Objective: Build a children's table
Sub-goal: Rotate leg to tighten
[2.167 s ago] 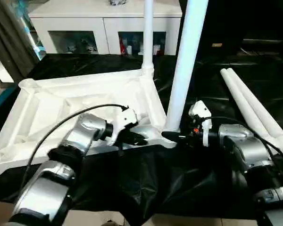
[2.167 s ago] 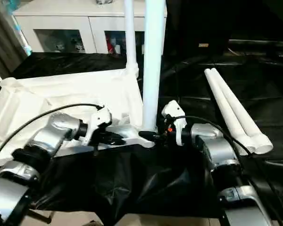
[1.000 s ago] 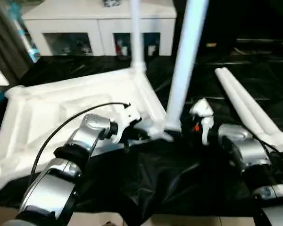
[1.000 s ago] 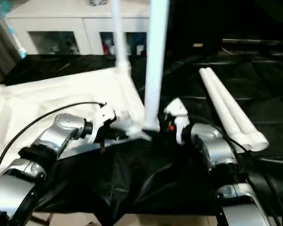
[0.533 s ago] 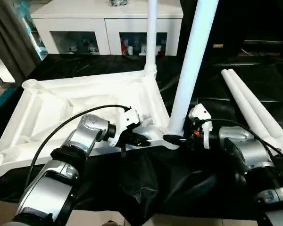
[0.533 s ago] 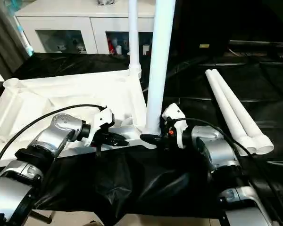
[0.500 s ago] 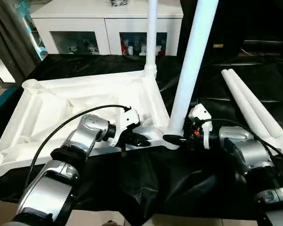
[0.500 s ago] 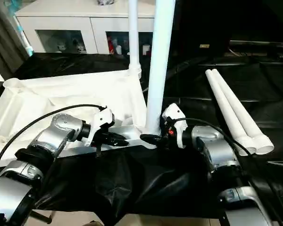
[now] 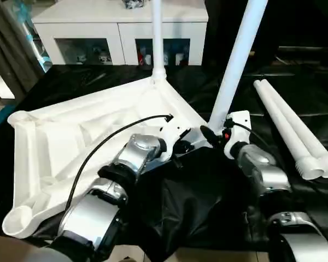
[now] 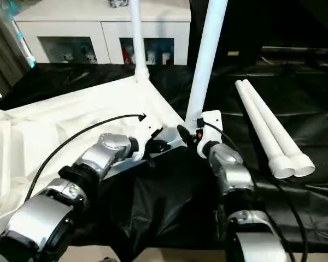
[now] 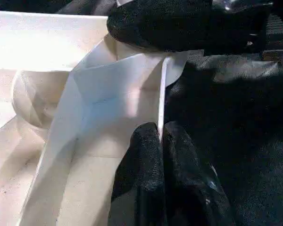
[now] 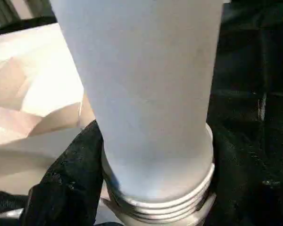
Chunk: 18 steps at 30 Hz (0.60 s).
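With your left hand [image 9: 181,147] pinching the upturned children's table [image 9: 87,136] rim on the black-draped tabletop [image 9: 295,98], keep your right hand [image 9: 206,134] clamped on the leg [image 9: 236,65] and twist it squarely home.

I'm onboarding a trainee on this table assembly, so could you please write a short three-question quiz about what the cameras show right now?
1. True or false: two legs stand upright in corner sockets of the upside-down tabletop.
2. Multiple choice: the two loose legs lie (A) on the black cloth at the robot's right, (B) inside the tabletop, (C) on the white cabinet.
3. Fill in: the left gripper is shut on the tabletop's ____.

Key
1. True: the far leg and the near leg both stand upright; the right gripper is at the near leg's base.
2. A
3. rim, the thin edge wall near the near corner.
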### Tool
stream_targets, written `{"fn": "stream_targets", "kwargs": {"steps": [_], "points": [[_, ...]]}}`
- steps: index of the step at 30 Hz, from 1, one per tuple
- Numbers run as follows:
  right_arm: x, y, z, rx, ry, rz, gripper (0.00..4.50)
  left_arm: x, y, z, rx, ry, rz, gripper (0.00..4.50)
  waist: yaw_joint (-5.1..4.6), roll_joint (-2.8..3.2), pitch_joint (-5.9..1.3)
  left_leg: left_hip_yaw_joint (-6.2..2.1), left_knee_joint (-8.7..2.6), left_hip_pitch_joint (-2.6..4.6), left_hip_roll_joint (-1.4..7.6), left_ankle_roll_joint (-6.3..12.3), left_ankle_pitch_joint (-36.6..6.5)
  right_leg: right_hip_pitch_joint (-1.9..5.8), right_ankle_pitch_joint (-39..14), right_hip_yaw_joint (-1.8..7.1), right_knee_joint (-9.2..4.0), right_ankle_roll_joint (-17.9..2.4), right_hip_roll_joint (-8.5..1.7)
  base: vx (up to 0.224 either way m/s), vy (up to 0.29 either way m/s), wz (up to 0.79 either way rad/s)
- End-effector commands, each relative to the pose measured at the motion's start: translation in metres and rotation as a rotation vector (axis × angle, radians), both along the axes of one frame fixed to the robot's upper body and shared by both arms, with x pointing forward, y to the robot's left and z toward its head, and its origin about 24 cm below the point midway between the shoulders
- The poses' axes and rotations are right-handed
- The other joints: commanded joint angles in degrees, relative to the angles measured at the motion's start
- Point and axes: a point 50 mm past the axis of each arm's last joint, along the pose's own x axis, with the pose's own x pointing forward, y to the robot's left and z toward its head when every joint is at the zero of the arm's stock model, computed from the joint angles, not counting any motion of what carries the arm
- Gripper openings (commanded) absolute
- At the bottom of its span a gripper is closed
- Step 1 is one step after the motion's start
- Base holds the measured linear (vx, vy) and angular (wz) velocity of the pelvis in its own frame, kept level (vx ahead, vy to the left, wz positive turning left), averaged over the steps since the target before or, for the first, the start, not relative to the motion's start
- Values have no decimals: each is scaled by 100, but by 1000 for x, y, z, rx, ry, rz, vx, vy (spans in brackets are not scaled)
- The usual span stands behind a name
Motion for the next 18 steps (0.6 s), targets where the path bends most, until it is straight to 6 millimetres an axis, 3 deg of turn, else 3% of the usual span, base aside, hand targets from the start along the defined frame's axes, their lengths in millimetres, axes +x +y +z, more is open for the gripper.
{"fn": "stream_targets", "kwargs": {"steps": [1, 3, 4, 6, 10, 12, 13, 14, 15, 17, 18], "points": [[-4, 27, -8, 69, 38, 76, 348, 3, -13, 11, -82, -54, 32, 0, -26, -99, -407, -78, -392, 34, 171, 596, -896, 328, -1351, 206, -444, -1219, -367, 0, 0, 0], [-3, 26, -6, 34, 18, 64, 367, 3, -13, 11, -82, -66, 16, 0, -33, -98, -408, -82, -399, 36, 175, 584, -916, 324, -1337, 203, -439, -1227, -367, 0, 0, 0], [-2, 23, -3, 18, -13, 49, 367, 3, -13, 12, -89, -81, 10, 0, -24, 57, -413, -102, -399, 45, 177, 556, -933, 312, -1306, 202, -426, -1244, -378, 0, 0, 0], [1, 5, 9, 16, -99, -56, 367, 6, -10, 21, -127, -164, 24, 0, -54, -79, -429, -85, -385, 29, 150, 599, -865, 344, -1060, 204, -424, -1262, -365, 0, 0, 0], [-4, -10, 19, 15, -156, -93, 367, 10, -4, 31, -198, -209, 54, 0, -45, -65, -464, -85, -349, -6, 146, 900, -477, 362, -617, 202, -361, -1294, -368, 0, 0, 0], [-13, -20, 25, 12, -185, -90, 377, 12, 3, 38, -227, -223, 65, 56, -42, -107, -518, -99, -304, -42, 153, 1112, -97, 375, -38, 200, -255, -1349, -363, 0, 0, 0], [-16, -22, 26, 13, -188, -85, 377, 13, 6, 39, -229, -226, 67, 56, -21, -98, -543, -107, -254, -63, 163, 1344, 285, 347, 494, 205, -177, -1432, -370, 0, 0, 0], [-23, -25, 28, 15, -192, -70, 377, 13, 13, 42, -225, -235, 69, 56, -7, -107, -544, -104, -236, -75, 157, 1464, 411, 349, 678, 202, -158, -1472, -366, 0, 0, 0], [-33, -28, 29, 8, -192, -42, 377, 13, 25, 47, -215, -258, 87, 68, 18, -119, -554, -107, -199, -106, 180, 1697, 560, 318, 822, 184, -127, -1537, -377, 0, 0, 0], [-40, -29, 27, -4, -192, -23, 377, 13, 34, 50, -216, -268, 107, 84, 10, -110, -531, -90, -184, -126, 171, 1731, 483, 268, 588, 174, -146, -1512, -355, 0, 0, 0], [-44, -28, 26, -8, -187, -10, 377, 12, 40, 50, -209, -274, 118, 101, 4, -106, -481, -68, -209, -114, 161, 1613, 132, 244, -12, 160, -236, -1459, -353, 0, 0, 0]]}}
